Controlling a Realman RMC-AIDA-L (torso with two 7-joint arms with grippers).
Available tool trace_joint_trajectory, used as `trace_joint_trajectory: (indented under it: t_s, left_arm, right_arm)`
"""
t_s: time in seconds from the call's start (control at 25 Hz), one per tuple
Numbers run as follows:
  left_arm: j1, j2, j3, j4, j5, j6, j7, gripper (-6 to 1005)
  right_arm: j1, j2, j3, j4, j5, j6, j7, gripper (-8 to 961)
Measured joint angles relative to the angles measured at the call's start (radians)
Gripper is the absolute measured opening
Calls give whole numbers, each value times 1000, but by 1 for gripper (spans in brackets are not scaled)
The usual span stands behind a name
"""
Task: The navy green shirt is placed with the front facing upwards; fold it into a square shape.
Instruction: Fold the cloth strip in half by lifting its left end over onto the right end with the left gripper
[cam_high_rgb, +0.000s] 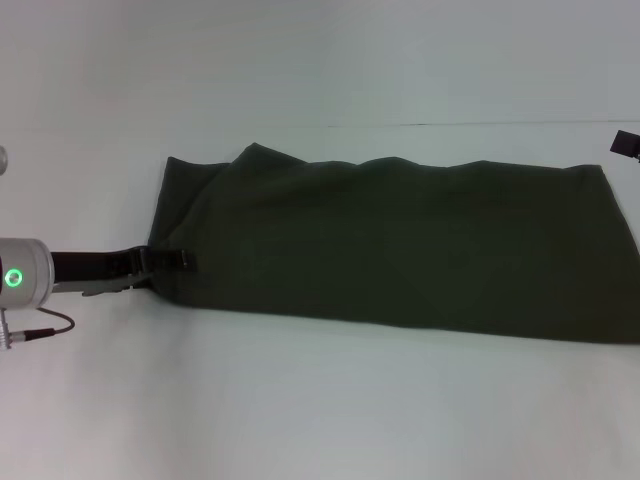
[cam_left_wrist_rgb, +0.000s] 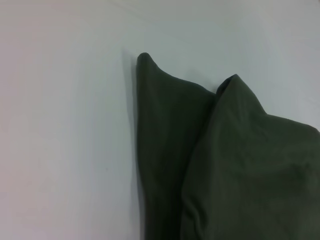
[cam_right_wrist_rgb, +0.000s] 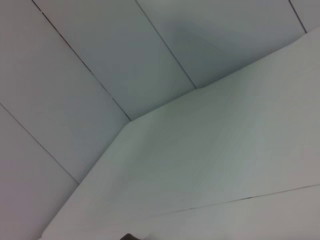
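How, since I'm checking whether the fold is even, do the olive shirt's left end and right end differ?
On the navy green shirt, the left end shows two offset layers with peaked corners; the right end is one straight edge. The left gripper is at the left end; the right gripper sits apart from the right end. Both ends lie on the white table.

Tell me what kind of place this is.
Probably a lab or test bench for robot cloth folding: a plain white table against a bare white panelled wall, holding only the navy green shirt folded into a long strip, with the left gripper at its end.
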Motion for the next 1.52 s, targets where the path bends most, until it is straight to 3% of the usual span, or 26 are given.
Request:
trace_joint_trajectory:
  t_s: [0.56,0.76,0.88,1.08,1.28,1.52]
  left_arm:
    - [10,0,4,7,25,-23,16,720]
    - [9,-2,15,7,28,-44,16,515]
    - [7,-2,16,7,28,-46,16,284]
    - [18,-2,7,13,27,-49,14,46]
    - [62,-11,3,73,11,-49,9,21]
    - [118,-12,-58,125,-3,-44,21,16]
  right_arm:
    - [0,1,0,0,0,4,-6,917]
    - [1,1,0,0,2,5,-6,916]
    - [1,2,0,0,3,3,-7,916]
    - [1,5,0,0,5,7,-7,916]
    - [4,17,1,11,15,17,-22,916]
    - [27,49,-3,15,17,37,-42,915]
